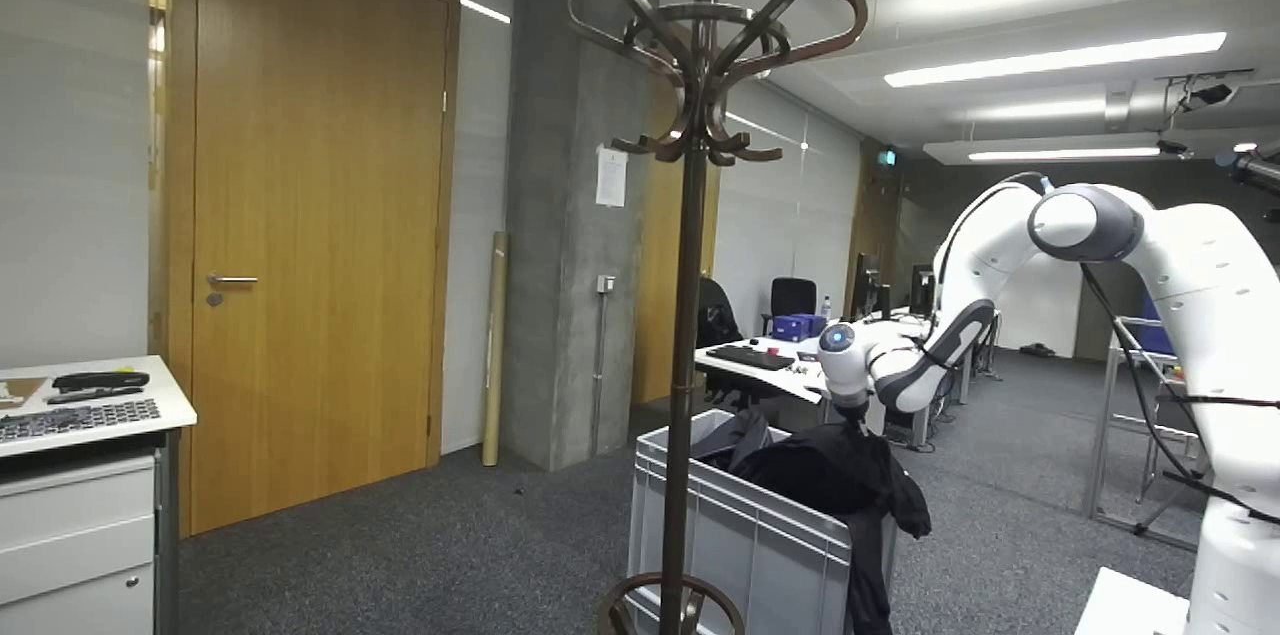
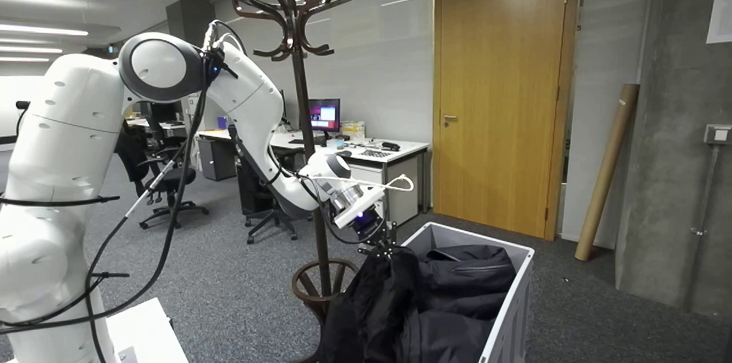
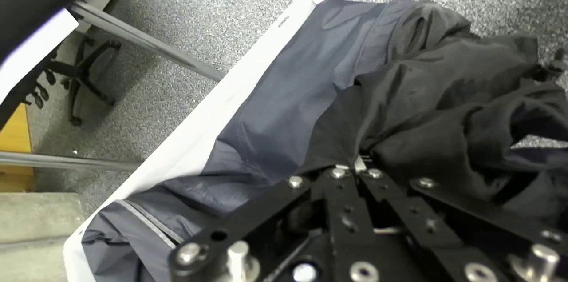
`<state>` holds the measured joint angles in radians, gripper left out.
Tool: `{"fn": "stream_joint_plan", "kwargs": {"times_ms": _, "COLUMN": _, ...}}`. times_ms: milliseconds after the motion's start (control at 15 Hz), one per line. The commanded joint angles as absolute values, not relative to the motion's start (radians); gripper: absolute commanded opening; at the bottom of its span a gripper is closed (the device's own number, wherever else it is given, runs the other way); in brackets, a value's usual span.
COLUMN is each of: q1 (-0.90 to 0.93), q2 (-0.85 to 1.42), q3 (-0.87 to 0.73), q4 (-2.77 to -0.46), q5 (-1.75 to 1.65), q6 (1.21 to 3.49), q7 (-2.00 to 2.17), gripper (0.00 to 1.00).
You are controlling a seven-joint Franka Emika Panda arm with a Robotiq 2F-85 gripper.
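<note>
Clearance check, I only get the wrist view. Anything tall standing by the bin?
Observer: Yes. In both exterior views a dark brown coat stand stands close beside the bin; whether they touch I can't tell.
Operator: Are its hooks near tool height?
Observer: No, the hooks curve outward at the top, well above the tool.
Operator: Does any cloth hang outside the bin?
Observer: Yes, in an exterior view dark cloth hangs down outside one end of it.
</note>
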<state>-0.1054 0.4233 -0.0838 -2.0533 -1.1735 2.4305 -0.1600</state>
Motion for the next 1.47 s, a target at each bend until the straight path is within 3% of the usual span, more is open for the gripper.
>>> {"fn": "stream_joint_plan", "kwargs": {"times_ms": 0, "q1": -0.095, "q2": 0.487, "q3": -0.077, "q4": -1.926, "q5": -1.075, "q6": 2.385, "q7": -0.059, "gripper": 0.00}}
{"fn": "stream_joint_plan", "kwargs": {"times_ms": 867, "q1": -0.027, "q2": 0.548, "q3": -0.115, "q4": -1.616, "q5": -0.985, "q6": 2.401, "q7": 0.118, "gripper": 0.00}}
{"fn": "stream_joint_plan", "kwargs": {"times_ms": 933, "q1": -0.024, "q2": 0.558, "q3": -0.118, "q4": -1.610, "q5": -0.988, "q6": 2.402, "q7": 0.125, "gripper": 0.27}}
{"fn": "stream_joint_plan", "kwargs": {"times_ms": 1067, "q1": -0.022, "q2": 0.576, "q3": -0.121, "q4": -1.613, "q5": -0.992, "q6": 2.420, "q7": 0.139, "gripper": 0.33}}
{"fn": "stream_joint_plan", "kwargs": {"times_ms": 1400, "q1": -0.008, "q2": 0.579, "q3": -0.138, "q4": -1.679, "q5": -1.044, "q6": 2.498, "q7": 0.229, "gripper": 0.72}}
